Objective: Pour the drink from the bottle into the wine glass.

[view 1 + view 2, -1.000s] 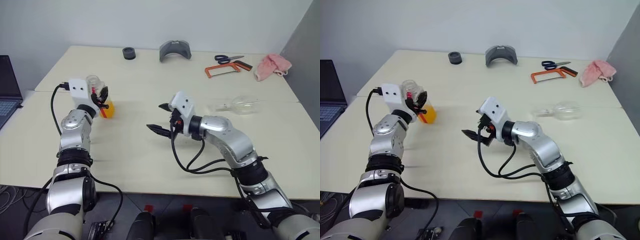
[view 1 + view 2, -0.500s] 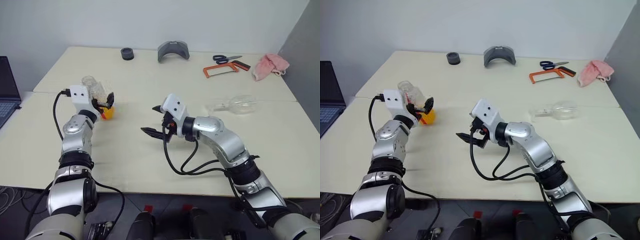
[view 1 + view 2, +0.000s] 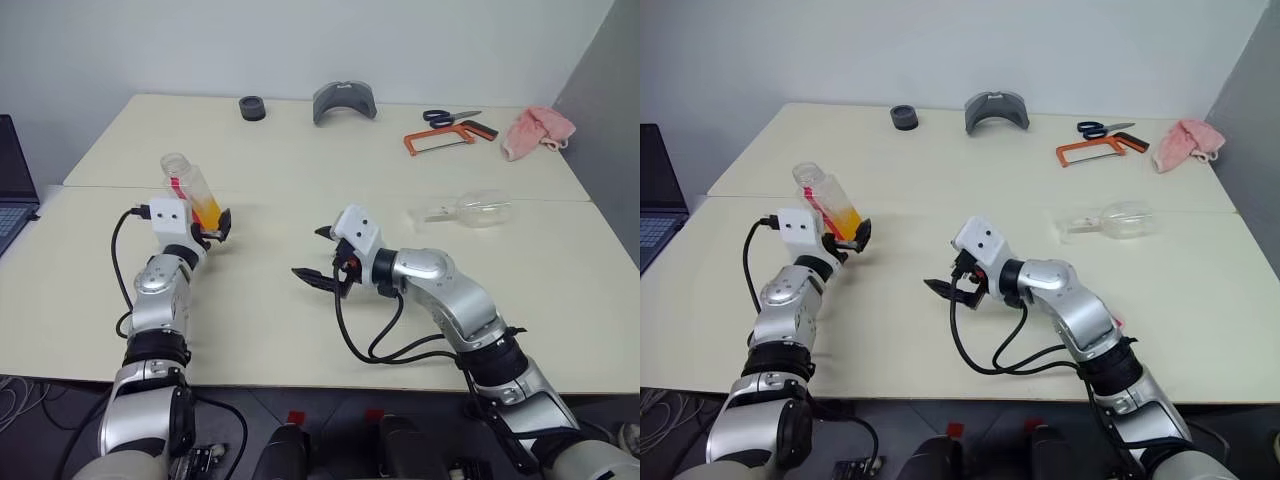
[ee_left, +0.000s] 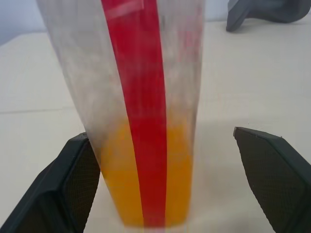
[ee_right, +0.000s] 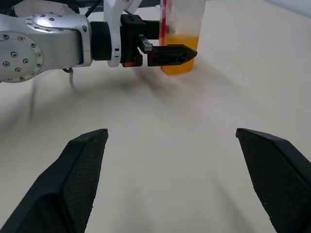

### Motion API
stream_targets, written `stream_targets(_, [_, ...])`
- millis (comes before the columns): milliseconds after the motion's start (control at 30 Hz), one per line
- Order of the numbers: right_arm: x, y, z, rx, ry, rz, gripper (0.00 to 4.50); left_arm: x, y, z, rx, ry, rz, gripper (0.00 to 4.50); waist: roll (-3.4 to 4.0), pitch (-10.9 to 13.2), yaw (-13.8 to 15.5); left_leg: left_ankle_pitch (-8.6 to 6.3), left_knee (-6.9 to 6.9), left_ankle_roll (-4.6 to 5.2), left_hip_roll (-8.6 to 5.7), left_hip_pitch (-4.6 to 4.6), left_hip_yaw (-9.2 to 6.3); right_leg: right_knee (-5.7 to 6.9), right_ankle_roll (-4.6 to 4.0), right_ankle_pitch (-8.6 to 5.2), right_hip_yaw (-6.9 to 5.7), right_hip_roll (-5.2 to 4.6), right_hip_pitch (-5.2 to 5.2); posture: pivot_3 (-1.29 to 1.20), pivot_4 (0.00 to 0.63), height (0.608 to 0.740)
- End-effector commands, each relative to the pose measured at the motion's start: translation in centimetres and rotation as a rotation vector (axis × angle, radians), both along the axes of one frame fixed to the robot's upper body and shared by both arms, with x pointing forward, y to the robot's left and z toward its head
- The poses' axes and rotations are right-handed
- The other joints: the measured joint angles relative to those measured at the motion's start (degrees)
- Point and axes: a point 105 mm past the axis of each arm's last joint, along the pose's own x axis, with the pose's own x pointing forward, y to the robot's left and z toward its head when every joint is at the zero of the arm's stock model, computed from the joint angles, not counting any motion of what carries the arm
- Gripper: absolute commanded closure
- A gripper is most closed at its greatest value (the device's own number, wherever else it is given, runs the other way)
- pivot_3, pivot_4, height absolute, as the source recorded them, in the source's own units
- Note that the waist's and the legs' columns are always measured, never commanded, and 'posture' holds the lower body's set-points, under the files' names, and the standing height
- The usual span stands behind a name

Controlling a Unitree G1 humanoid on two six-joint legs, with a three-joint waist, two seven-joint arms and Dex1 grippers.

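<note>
While the bottle [image 3: 196, 192] stands upright on the surface [image 3: 300, 330], the left gripper [image 3: 214, 231] sits right at its base, jaws spread wide. In the left wrist view one finger [image 4: 73, 179] looks to touch the bottle's side and the other stands well clear, so nothing is gripped. The drink [image 4: 146, 179] fills just the lower part; no cap is visible on the neck.

Rel. to the bottle, the wine glass [image 3: 472, 211] lies well apart on the robot's right, tipped on its side, long axis running roughly left-right, foot toward the bottle. The right gripper [image 3: 318, 255] hovers between bottle and glass, jaws wide open, holding nothing, pointing toward the bottle, not the glass. The right arm is clearly the nearer one to the glass; prob. it has to turn round and stand the glass upright before any pour can begin.

Far side of the surface from the bottle: scissors [image 3: 447, 117], a hacksaw [image 3: 440, 140], a pink cloth [image 3: 538, 132].
</note>
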Motion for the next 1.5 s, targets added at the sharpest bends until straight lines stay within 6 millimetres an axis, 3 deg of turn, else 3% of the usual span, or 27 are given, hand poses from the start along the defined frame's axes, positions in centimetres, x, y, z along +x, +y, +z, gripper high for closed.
stream_targets(33, [-0.6,-0.3,1.1,0.027,-0.034,-0.011,0.00,-0.4,0.0,1.3,-0.001,-0.053,0.004,0.01,0.00,0.00,-0.04,0.00,0.00,0.00,0.00,0.00,0.00,0.00,0.00,0.00,-0.01,0.00,0.00,0.00,0.150,0.740])
stream_targets(167, [-1.7,-1.2,0.3,0.034,0.006,-0.013,0.00,-1.4,-0.2,0.1,0.004,-0.024,-0.003,0.01,0.00,-0.01,-0.03,0.00,-0.01,0.01,0.01,0.00,0.00,-0.01,0.00,0.00,0.01,0.00,0.01,0.00,0.150,0.740])
stream_targets(300, [-2.6,-3.3,-0.8,0.047,0.058,-0.061,0.00,-3.0,0.0,-1.3,0.020,0.019,-0.013,0.01,0.00,-0.02,0.11,-0.08,-0.02,0.14,0.01,0.01,0.01,-0.04,0.00,0.00,0.04,-0.03,0.03,0.00,0.150,0.740])
stream_targets(433, [-2.7,-6.7,-2.1,0.081,0.146,-0.215,0.00,-5.1,-0.2,-3.0,0.037,0.074,-0.052,0.01,0.00,-0.03,0.33,-0.12,-0.03,0.21,0.04,0.06,0.01,-0.03,0.00,0.00,0.05,-0.02,0.07,0.00,0.150,0.740])
stream_targets(600, [-2.3,-9.3,-2.1,0.192,0.243,-0.367,0.00,-6.3,-2.1,-3.4,0.012,0.097,-0.166,0.01,0.01,-0.04,0.40,-0.12,-0.04,0.21,0.04,0.18,0.08,-0.04,0.00,-0.01,0.11,0.00,0.18,0.00,0.150,0.740])
stream_targets(800, [0.6,-12.6,-0.6,0.408,0.327,-0.625,0.00,-7.1,-6.7,-1.1,0.068,0.054,-0.472,0.01,0.02,-0.03,0.51,-0.12,-0.05,0.22,0.06,0.20,0.10,-0.03,0.01,-0.01,0.11,0.06,0.23,0.00,0.150,0.740])
stream_targets(933, [2.0,-13.2,0.3,0.619,0.472,-0.692,0.00,-7.9,-10.1,0.7,0.094,0.061,-0.733,0.01,0.05,-0.03,0.51,-0.12,-0.08,0.21,0.07,0.23,0.14,-0.02,0.00,-0.01,0.13,0.08,0.23,0.00,0.150,0.740])
stream_targets(1033, [4.2,-14.5,0.9,0.825,0.591,-0.795,0.00,-8.5,-12.0,2.0,0.133,0.095,-0.929,0.01,0.10,0.00,0.46,-0.12,-0.09,0.21,0.04,0.22,0.22,-0.03,0.00,-0.01,0.16,0.12,0.21,0.00,0.150,0.740])
stream_targets(1167, [6.2,-15.3,1.0,0.970,0.692,-0.883,0.00,-8.8,-13.1,2.8,0.179,0.120,-1.056,0.01,0.15,0.00,0.08,-0.12,-0.15,0.21,0.03,0.30,0.51,-0.01,-0.01,-0.01,0.21,0.16,0.21,0.00,0.150,0.740])
stream_targets(1500, [9.2,-16.8,0.9,1.128,0.761,-0.982,0.00,-8.3,-13.9,3.6,0.249,0.114,-1.122,0.01,0.30,0.07,-0.54,-0.13,-0.20,0.24,0.05,0.29,0.81,-0.01,-0.02,-0.01,0.32,0.21,0.14,0.00,0.150,0.740])
